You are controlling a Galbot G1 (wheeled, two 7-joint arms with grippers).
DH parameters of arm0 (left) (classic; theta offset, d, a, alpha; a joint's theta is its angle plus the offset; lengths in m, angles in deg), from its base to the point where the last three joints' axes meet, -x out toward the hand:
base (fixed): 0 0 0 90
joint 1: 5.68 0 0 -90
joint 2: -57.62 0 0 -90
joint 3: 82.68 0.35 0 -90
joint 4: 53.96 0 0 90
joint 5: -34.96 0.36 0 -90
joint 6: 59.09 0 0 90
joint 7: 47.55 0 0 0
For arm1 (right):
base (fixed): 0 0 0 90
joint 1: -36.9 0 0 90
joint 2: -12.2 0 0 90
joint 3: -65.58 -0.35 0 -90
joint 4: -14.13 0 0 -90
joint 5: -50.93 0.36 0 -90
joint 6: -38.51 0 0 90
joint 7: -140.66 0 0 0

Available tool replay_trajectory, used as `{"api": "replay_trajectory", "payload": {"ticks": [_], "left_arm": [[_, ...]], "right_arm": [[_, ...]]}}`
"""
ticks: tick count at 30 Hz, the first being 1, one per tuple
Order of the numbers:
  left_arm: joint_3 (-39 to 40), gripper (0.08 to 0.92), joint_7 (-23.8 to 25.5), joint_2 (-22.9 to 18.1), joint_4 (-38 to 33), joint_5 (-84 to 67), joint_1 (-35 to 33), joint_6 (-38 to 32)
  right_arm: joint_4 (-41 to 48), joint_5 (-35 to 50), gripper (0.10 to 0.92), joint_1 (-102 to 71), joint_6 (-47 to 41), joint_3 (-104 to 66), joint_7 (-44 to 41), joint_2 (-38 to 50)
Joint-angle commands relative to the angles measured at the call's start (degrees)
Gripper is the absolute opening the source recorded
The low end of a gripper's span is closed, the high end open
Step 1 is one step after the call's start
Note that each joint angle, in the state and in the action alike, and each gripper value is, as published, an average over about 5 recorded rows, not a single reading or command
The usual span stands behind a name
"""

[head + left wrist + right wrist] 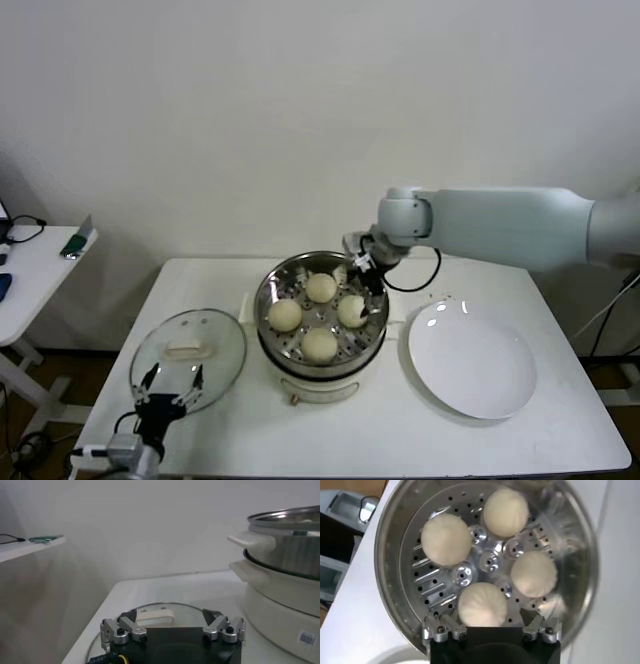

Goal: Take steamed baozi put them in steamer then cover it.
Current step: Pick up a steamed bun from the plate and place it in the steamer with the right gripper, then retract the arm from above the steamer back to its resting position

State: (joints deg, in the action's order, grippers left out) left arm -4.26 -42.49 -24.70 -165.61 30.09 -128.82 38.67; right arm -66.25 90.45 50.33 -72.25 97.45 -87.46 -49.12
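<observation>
Left tool (170, 388) open beside cover (188, 358) | right tool (366, 272) open above baozi (352, 311) in steamer (372, 335)

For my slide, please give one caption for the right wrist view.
Open right gripper above four baozi in steamer.

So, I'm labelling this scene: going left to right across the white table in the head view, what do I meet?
Round clear glass lid with a cream-white bar handle → large shiny stainless-steel steamer pot holding four cream-white buns → flat round white plate.
</observation>
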Motion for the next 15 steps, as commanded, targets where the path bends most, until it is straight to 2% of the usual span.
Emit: {"api": "replay_trajectory", "payload": {"ticks": [1,7,12,15], "left_arm": [[0.1,0.823,-0.3,0.3,-1.8,-1.1,0.0,2.2],[0.6,0.823,-1.7,0.5,-2.8,-2.2,1.1,3.6],[1.0,0.823,-3.0,1.5,-3.1,-2.4,2.6,4.2],[0.9,0.823,-3.0,2.5,-3.4,-2.0,3.4,4.3]], "right_arm": [[1.5,9.3,0.822,2.2,0.7,-8.5,0.9,6.8],[-1.2,20.0,0.823,-8.2,-2.3,-25.8,20.6,16.7],[-4.5,20.8,0.823,-21.9,-0.1,-40.8,34.5,24.8],[-6.8,18.1,0.823,-34.0,2.1,-53.1,40.2,29.2]]}}
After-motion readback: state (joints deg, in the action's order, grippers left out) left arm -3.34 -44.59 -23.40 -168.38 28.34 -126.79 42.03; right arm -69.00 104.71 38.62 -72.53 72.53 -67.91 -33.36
